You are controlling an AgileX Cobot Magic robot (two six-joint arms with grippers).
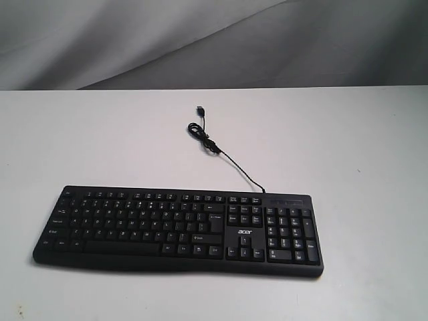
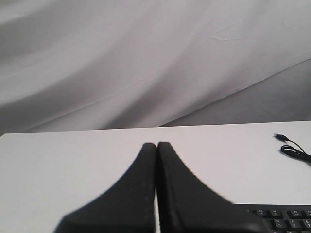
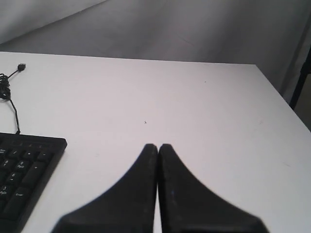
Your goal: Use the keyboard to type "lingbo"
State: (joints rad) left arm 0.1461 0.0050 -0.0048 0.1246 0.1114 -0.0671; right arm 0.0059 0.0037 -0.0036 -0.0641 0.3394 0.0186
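Note:
The wide black keyboard lies flat near the front of the white table, its number pad and small "acer" logo toward the right. Its thin black cable curls away to a loose USB plug. No arm shows in the exterior view. In the left wrist view my left gripper is shut with nothing in it, held over bare table, with a corner of the keyboard off to one side. My right gripper is likewise shut and empty, the number-pad end of the keyboard beside it.
The white table runs back to a grey draped cloth backdrop. In the right wrist view the table's edge and a dark stand leg show beyond it.

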